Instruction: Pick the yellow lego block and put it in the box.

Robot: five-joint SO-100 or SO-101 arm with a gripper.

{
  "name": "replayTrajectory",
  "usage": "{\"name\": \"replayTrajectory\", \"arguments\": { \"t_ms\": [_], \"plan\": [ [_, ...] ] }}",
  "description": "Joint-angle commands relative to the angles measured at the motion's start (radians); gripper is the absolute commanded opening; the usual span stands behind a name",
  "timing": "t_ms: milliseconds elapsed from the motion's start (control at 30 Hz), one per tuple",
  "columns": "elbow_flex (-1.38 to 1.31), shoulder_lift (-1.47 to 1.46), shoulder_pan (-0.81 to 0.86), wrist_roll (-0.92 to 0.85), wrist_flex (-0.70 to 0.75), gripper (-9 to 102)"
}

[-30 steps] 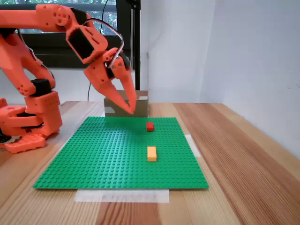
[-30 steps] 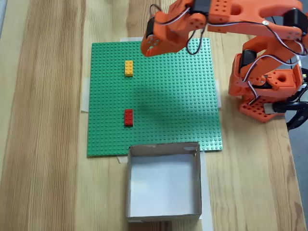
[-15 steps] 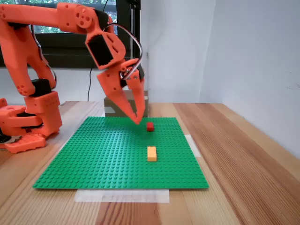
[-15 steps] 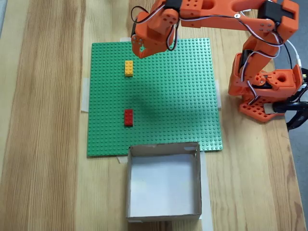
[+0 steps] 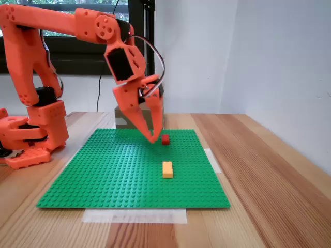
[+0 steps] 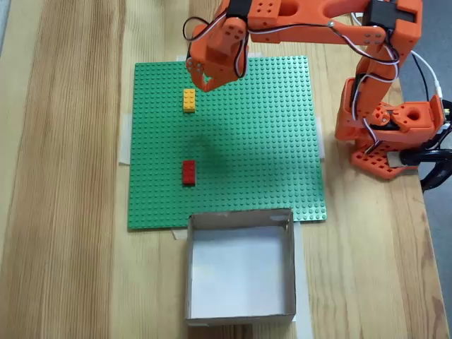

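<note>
Yellow lego block [image 6: 189, 99] sits untouched on the green baseplate [image 6: 268, 155], well apart from the box [image 6: 240, 268]; gripper [image 6: 200, 80], slightly parted and empty, has swung across to just beside it over the last second, so the grasp looks next.

An orange plastic arm [image 5: 57, 23] with black servo blocks, looping dark and perhaps white cables, tapered gripper [image 5: 153, 135].

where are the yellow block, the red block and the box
yellow block [image 6: 188, 99]: a fixed view from above, middle of its studded top
red block [image 6: 188, 171]: same view, centre of its top
box [image 6: 240, 318]: same view, on its near cardboard wall
</note>
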Motion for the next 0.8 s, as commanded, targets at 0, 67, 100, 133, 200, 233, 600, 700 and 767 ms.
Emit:
{"name": "replayTrajectory", "arguments": {
  "t_ms": [0, 67, 100, 133, 200, 233, 600, 700, 767],
  "plan": [
    [-0.021, 0.008, -0.023, -0.025, -0.003, 1],
    [-0.005, 0.018, -0.035, -0.043, -0.009, 1],
    [0.000, 0.023, -0.037, -0.044, -0.011, 2],
    [0.003, 0.023, -0.040, -0.051, -0.012, 3],
    [0.003, 0.023, -0.041, -0.055, -0.014, 4],
    [0.003, 0.023, -0.041, -0.054, -0.018, 6],
    [-0.025, -0.012, -0.041, -0.044, -0.018, 16],
    [-0.025, -0.017, -0.041, -0.044, -0.018, 20],
    [-0.037, -0.031, -0.038, -0.043, -0.018, 22]
  ]
}}
